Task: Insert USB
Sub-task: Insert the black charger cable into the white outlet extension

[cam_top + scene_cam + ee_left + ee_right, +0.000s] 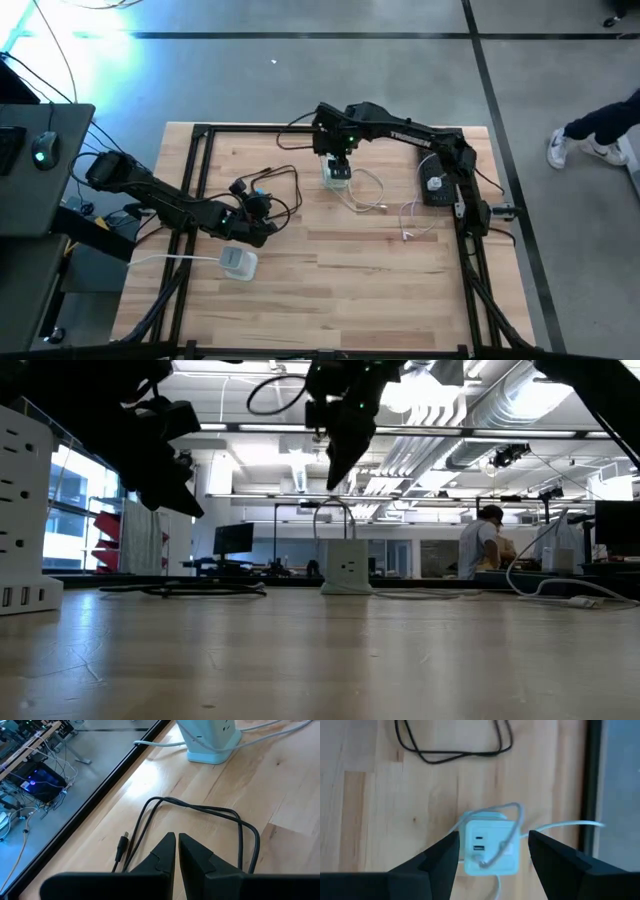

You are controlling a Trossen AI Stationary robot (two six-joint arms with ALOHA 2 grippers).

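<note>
Two arms are over my wooden table (400, 290). My right arm reaches from three o'clock toward centre, and its right gripper (492, 851) hangs directly above the white charger cube (338, 175), which sits just toward twelve o'clock of the table's middle. I see its fingers (440, 857) spread wide on either side of the cube, touching nothing. A white USB cable (507, 832) loops over the cube and ends at its port face; whether the plug is fully seated I cannot tell. My left arm waits near eight o'clock, the left gripper (177, 851) pinched closed and empty above a loose black cable (200, 812). Close to it stands a white power strip (238, 261).
</note>
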